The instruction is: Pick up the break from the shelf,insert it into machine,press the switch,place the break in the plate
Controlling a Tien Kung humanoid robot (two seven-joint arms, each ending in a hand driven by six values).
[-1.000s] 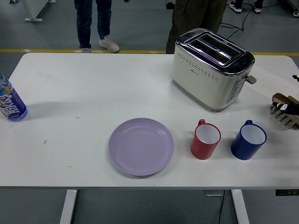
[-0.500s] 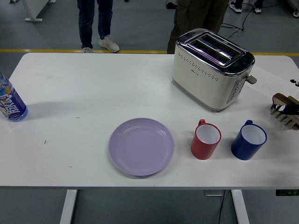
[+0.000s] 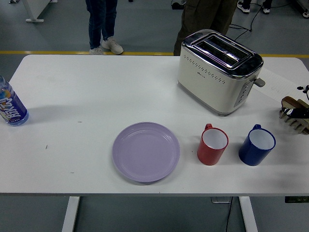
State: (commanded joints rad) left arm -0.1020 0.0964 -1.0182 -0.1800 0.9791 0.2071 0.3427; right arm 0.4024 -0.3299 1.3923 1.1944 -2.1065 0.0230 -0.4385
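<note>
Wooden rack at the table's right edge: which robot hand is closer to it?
Right. A dark part of the right hand shows at the rack, over its slats; the left hand is out of view.

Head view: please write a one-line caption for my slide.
White table with toaster, empty purple plate, red mug, blue mug; bread rack at right edge.

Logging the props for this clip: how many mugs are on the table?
2. A red mug stands right of the purple plate, and a blue mug stands right of the red one, both in front of the toaster. None seems hidden.
</note>
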